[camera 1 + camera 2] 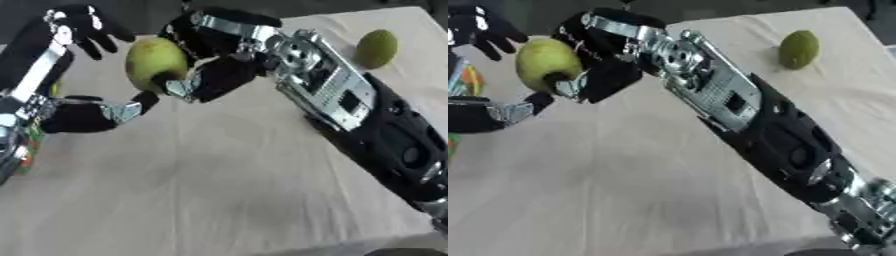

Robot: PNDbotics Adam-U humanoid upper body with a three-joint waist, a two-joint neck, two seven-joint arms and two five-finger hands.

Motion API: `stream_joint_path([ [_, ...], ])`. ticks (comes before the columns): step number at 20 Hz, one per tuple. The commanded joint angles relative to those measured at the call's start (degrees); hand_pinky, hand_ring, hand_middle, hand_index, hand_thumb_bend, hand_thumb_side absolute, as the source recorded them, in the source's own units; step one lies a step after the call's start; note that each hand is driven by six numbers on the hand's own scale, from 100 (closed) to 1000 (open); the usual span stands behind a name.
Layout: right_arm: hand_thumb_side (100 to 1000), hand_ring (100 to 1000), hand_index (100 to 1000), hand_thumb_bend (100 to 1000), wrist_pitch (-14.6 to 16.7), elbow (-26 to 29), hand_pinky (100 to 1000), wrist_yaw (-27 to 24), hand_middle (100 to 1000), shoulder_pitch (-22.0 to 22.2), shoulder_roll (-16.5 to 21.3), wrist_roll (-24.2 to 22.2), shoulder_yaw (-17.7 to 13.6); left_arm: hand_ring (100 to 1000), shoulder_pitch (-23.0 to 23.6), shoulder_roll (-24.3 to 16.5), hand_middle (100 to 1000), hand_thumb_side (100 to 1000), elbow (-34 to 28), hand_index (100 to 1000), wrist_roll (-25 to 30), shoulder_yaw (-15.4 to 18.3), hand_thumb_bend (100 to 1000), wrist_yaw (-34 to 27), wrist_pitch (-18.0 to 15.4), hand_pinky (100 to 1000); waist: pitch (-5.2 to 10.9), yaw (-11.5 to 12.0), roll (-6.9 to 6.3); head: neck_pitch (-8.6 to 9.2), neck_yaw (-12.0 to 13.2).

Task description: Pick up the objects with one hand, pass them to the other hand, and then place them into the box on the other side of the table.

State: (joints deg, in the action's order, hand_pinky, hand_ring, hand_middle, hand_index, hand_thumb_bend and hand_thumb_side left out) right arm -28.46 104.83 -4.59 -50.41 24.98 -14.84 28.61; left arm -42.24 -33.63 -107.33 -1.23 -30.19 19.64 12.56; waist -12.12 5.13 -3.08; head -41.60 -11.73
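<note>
Above table [219,190] | right robot hand [214,75] grips pear [153,60] | box cut off

I can read no text, label or number anywhere. My arms carry no legible marking. Nothing written shows on the cloth either.

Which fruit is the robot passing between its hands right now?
Follow the right arm from the lower right corner up to the right hand. It curls around a yellow-green pear, raised off the table, with the open left hand beside it. The other green fruit lies alone on the cloth.
</note>
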Motion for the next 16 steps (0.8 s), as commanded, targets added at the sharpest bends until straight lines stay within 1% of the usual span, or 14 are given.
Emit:
stream_joint_path([
  [1, 100, 563, 642, 160, 0.1, 1.3, 710, -0.5, 504, -0.9, 0.4, -0.2, -0.8, 593, -0.7, -0.2, 626, 225, -0.1, 701, -0.6, 1.2, 526, -0.5, 0.1, 555, 0.79, 0.0, 0.09, 0.84, 0.1],
  [9, 100, 563, 637, 162, 0.1, 1.3, 709, -0.8, 504, -1.0, 0.3, -0.8, -0.8, 591, -1.0, 0.6, 624, 237, 0.8, 698, -1.3, 1.7, 505, -0.9, -0.3, 552, 0.78, 0.1, 0.09, 0.96, 0.0],
  [16, 100, 562, 632, 167, 0.3, 1.5, 708, -1.3, 504, -0.9, 0.3, -1.1, -0.9, 607, -1.3, 1.3, 650, 250, 1.2, 728, -1.0, 2.0, 537, -2.2, -0.7, 563, 0.79, 0.1, 0.17, 1.16, 0.0],
])
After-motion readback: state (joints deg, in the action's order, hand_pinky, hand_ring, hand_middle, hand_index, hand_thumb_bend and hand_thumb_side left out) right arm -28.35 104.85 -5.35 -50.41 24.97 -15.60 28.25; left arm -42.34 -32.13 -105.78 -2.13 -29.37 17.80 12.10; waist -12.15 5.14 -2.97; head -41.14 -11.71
